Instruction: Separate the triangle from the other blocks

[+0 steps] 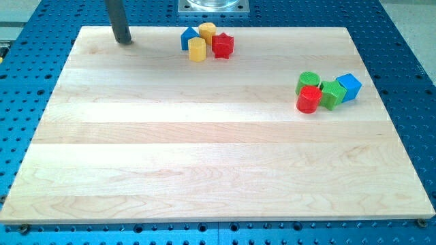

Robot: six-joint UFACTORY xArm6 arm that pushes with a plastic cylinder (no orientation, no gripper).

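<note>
A blue triangle block (188,37) sits near the view's top centre, touching a yellow block (207,30) on its right and a second yellow block (197,50) just below. A red star block (223,45) sits at the right of that cluster. My tip (123,40) rests on the board at the view's top left, well left of the triangle and apart from all blocks.
A second cluster sits at the view's right: a green cylinder (308,81), a red cylinder (308,99), a green block (332,94) and a blue cube (349,86). The wooden board (204,156) lies on a blue perforated table. A metal base plate (214,7) stands at the top.
</note>
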